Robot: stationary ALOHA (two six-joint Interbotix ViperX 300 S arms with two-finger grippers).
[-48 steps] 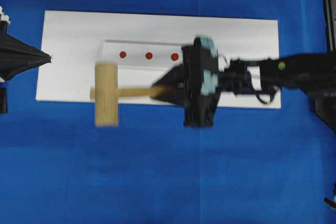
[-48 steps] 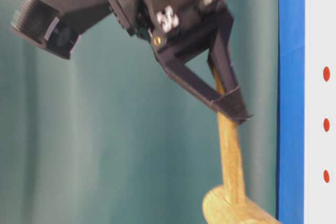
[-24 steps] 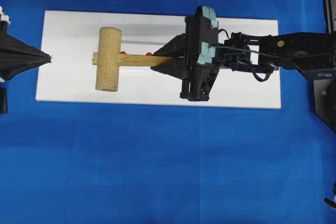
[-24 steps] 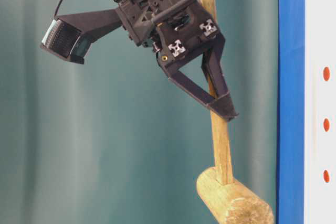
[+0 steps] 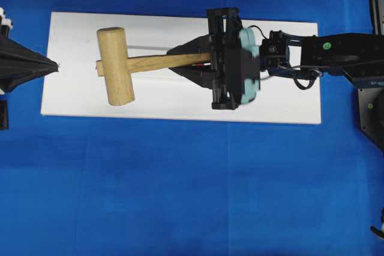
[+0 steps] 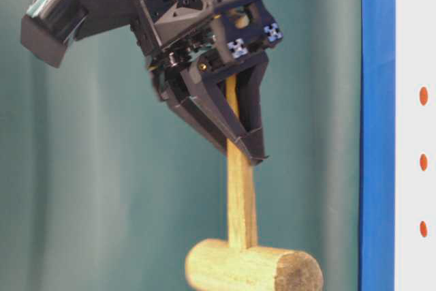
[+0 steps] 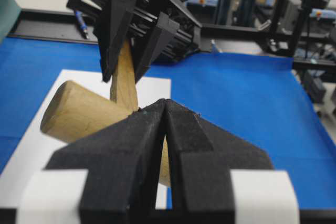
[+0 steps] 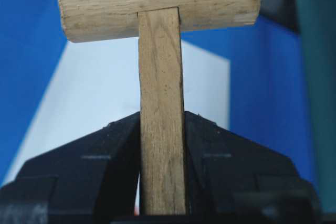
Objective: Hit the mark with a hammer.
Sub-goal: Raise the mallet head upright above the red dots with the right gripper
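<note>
From my remote station, nearest in the right wrist view, I see the right claw [image 8: 161,129] clamped on the flat handle of the hammer [image 8: 160,51], one black finger [image 8: 100,156] pressed against each side of the wood. The thick round head sits crosswise at the far end of the handle, beyond the fingertips. In the overhead view the hammer [image 5: 117,66] is held over the left part of the white board [image 5: 282,103], handle running roughly level toward the right claw [image 5: 180,65], head pointing toward the board's left end. The table-level view shows the hammer [image 6: 252,267] lifted clear of the board, with three red dots [image 6: 423,162] in a row on the board's white face. The board lies on the blue counter [image 5: 180,196]. Farther left, the left claw [image 5: 55,64] is fully closed with nothing in it, its tip just over the board's left edge and pointing at the hammer head, near it but apart.
</note>
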